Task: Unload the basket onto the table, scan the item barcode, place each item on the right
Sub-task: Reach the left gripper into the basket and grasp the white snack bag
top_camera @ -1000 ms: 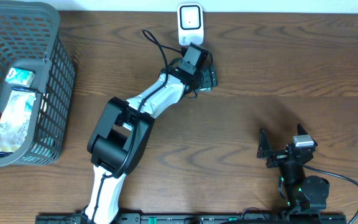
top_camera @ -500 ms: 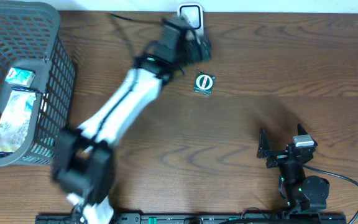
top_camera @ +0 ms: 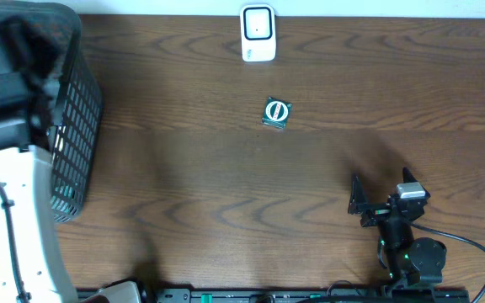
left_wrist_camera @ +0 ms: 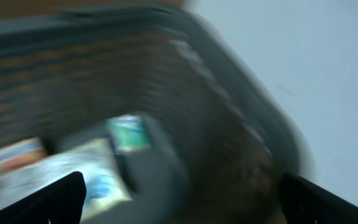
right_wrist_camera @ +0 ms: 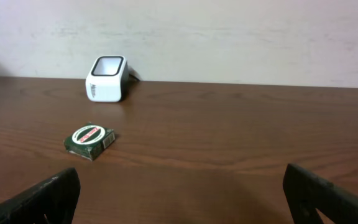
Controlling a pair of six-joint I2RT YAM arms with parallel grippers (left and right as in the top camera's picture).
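Now my left arm is gone from the scanner [top_camera: 258, 34]. 1 second ago my left claw was pressed close to it with the small green box [top_camera: 276, 112], and half a second ago it was already lifting away with the box out of its grip. The box lies flat on the counter [top_camera: 226, 194] just in front of the scanner and a touch to its right, round label up, touching nothing.

My left arm has swung far to the left of the scanner and hangs over the grey basket [top_camera: 78, 126]. The left wrist view is smeared by motion. Even so, my left claw [left_wrist_camera: 182, 202] shows both fingertips out at the frame's lower corners with nothing between them, so it is spread wide and empty above the packets [left_wrist_camera: 92, 177] in the basket. My right claw [right_wrist_camera: 180, 198] has not stirred. It sits well in front of the scanner and to its right, jaws wide apart, holding nothing, facing box and scanner.

I judge the green box's pass at the scanner finished, though nothing here shows whether the code was read. The swing to the basket looks like a reach for the next packet, so the step in hand is a fresh pick. From the blur, I judge I am not settled enough to close yet.
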